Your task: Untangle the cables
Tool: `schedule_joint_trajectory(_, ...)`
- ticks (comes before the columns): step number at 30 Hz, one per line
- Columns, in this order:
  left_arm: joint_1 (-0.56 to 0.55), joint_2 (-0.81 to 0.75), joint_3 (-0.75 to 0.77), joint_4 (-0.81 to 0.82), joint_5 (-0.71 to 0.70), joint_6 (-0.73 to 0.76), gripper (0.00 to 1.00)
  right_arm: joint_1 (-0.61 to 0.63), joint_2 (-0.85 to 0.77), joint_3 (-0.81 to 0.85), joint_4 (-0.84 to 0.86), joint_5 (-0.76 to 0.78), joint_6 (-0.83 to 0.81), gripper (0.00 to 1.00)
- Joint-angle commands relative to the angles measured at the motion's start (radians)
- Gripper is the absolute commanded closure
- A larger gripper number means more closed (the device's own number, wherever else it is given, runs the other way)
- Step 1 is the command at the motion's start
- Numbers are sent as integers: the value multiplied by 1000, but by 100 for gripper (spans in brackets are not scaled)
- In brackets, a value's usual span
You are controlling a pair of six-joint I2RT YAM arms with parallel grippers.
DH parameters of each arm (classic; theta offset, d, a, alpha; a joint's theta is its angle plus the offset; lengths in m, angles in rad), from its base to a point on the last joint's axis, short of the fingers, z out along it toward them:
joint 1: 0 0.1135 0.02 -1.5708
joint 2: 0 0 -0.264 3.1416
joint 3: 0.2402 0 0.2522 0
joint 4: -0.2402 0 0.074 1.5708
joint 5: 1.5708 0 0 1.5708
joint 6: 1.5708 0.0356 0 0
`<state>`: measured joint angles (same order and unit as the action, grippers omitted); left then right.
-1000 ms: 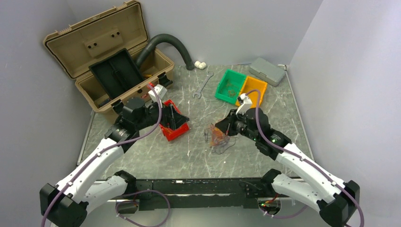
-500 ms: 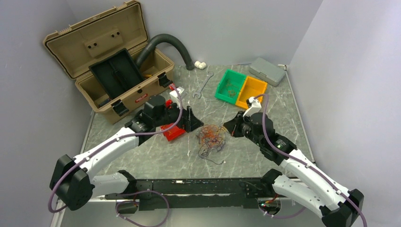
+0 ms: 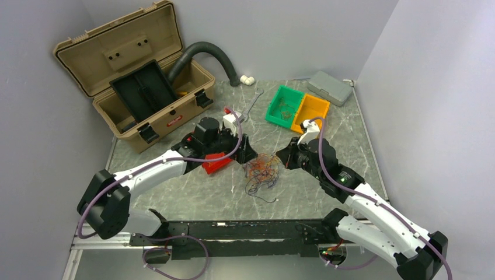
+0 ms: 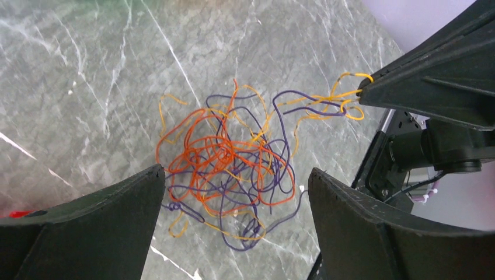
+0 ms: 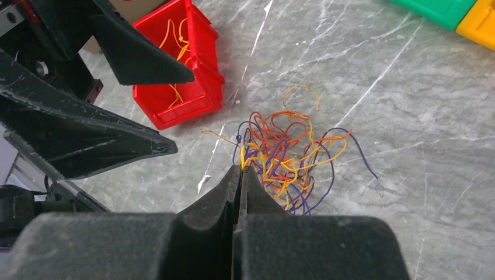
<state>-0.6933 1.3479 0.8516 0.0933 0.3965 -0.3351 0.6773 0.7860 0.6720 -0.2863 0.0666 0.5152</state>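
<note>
A palm-sized tangle of thin orange, yellow and purple cables [image 3: 261, 169] lies on the marble table between the arms; it also shows in the left wrist view [image 4: 230, 166] and the right wrist view [image 5: 289, 157]. My right gripper [image 5: 241, 169] is shut on yellow strands at the tangle's right edge, its tip [image 3: 279, 156] clear of the heap. My left gripper [image 4: 233, 186] is open and empty, its wide jaws just above the tangle's left side [image 3: 250, 154].
A red bin [image 3: 215, 162] with a few yellow wires sits under the left arm. Green [image 3: 284, 105] and orange [image 3: 312, 111] bins, a grey case [image 3: 330, 87], a wrench [image 3: 251, 105], an open tan toolbox [image 3: 140, 76] and a dark hose [image 3: 210, 55] stand behind.
My left arm has swung right from the red bin to just over the tangle. My right gripper drew back right, spreading the tangle, and still moves slowly.
</note>
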Motion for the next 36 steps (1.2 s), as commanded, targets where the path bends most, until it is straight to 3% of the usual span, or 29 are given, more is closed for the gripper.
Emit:
schedule_joint_trajectory(1, -3, 28, 49, 119, 11, 40, 6, -2, -36, 16, 62, 6, -37, 100)
schedule_joint_trajectory(10, -7, 153, -35, 338, 49, 8, 8, -1, -63, 22, 85, 24, 5, 100)
schedule_joint_trajectory(15, -10, 338, 85, 139, 37, 52, 15, 0, -60, 91, 27, 116, -1, 100)
schedule_joint_trajectory(19, -10, 430, 163, 16, 7, 78, 17, -1, -50, 175, -44, 303, -21, 100)
schedule_joint_trajectory(24, -8, 480, 243, -130, -45, 105, 37, -2, -25, 308, -160, 531, -42, 100)
schedule_joint_trajectory(33, -2, 424, 194, -56, 3, 106, 98, -3, -50, 365, -201, 624, -57, 100)
schedule_joint_trajectory(36, 5, 392, 166, -45, -40, 90, 100, -5, -55, 388, -244, 709, -42, 100)
